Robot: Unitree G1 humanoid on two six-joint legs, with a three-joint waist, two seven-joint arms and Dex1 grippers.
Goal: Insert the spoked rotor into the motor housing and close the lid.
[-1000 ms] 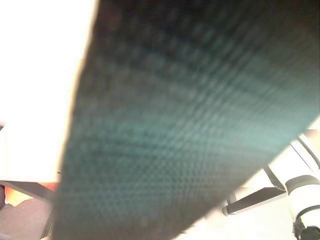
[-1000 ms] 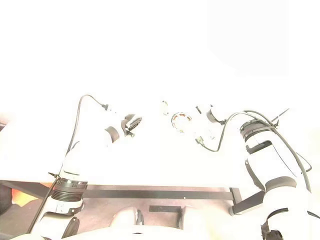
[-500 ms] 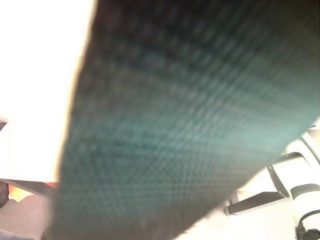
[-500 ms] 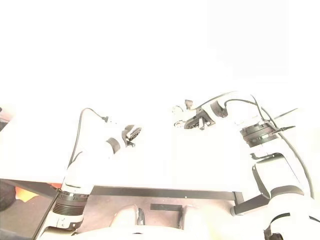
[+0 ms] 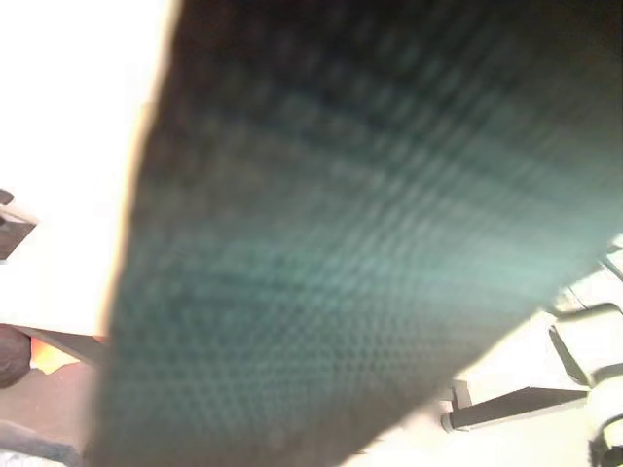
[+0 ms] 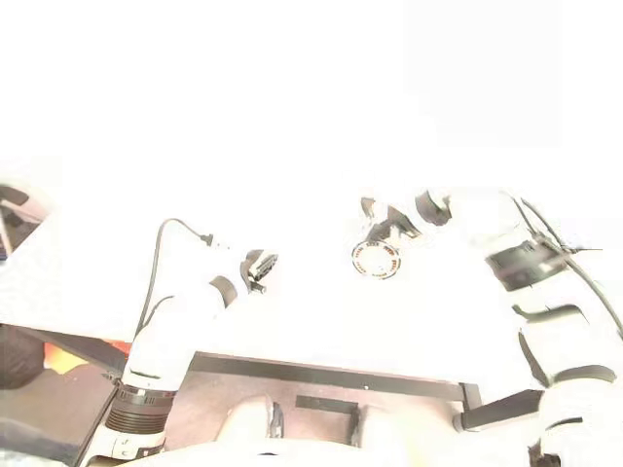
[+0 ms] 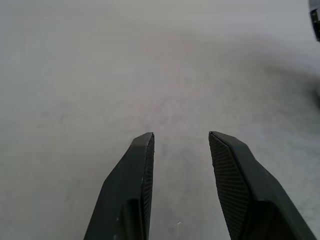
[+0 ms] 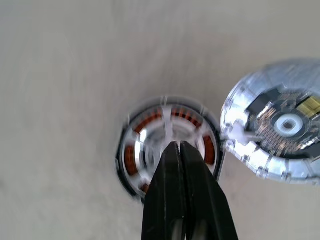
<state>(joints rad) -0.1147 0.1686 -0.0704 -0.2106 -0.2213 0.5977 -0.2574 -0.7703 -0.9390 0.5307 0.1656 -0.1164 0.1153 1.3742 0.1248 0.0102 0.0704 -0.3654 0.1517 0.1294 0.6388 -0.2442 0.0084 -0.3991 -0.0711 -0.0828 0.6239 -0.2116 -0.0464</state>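
White bench [image 6: 321,321] fills most of the head view, very washed out. Dark woven-looking surface [image 5: 370,243] blocks most of the left eye view, can't tell what it is. Motor housing [image 8: 170,145] sits on the bench w/ spoked rotor [image 8: 150,135] seated inside, copper coils visible between spokes. Lid [image 8: 280,125] open, lying flat just beside the housing, touching its rim. Right end effector [image 8: 180,146] closed, fingers pressed together, tips over the rotor centre, holding nothing. Left end effector [image 7: 181,136] partly open, empty, over bare bench, well apart from the housing.
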